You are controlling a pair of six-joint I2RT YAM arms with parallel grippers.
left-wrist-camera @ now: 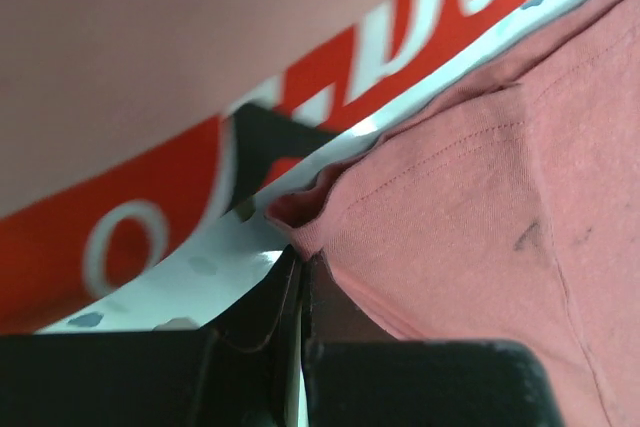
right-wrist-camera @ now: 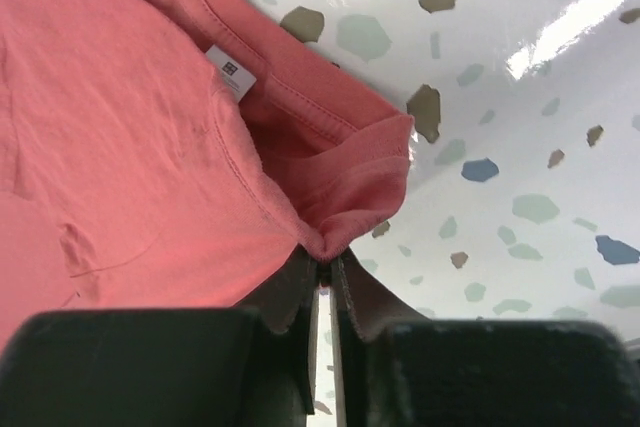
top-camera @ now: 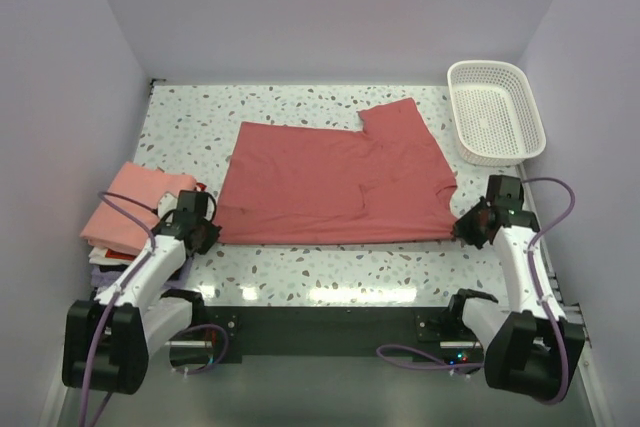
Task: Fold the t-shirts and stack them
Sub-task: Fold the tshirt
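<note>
A brick-red t-shirt (top-camera: pixel 330 182) lies spread on the speckled table, one sleeve poking toward the back right. My left gripper (top-camera: pixel 213 231) is shut on the shirt's near left corner; in the left wrist view the hem (left-wrist-camera: pixel 310 222) bunches between the closed tips of that gripper (left-wrist-camera: pixel 300 259). My right gripper (top-camera: pixel 463 227) is shut on the near right corner, where a fold of fabric (right-wrist-camera: pixel 350 187) is pinched in its tips (right-wrist-camera: pixel 325 262). A small white label (right-wrist-camera: pixel 230 70) shows at the collar just beyond. A stack of folded t-shirts (top-camera: pixel 130 209), salmon-pink on top, sits to the left.
A white lattice basket (top-camera: pixel 487 65) stands at the back right corner. Purple walls close in on three sides. In the left wrist view a red folded shirt with white lettering (left-wrist-camera: pixel 150 237) lies close behind the left gripper. Bare table (top-camera: pixel 330 267) runs along the front of the spread shirt.
</note>
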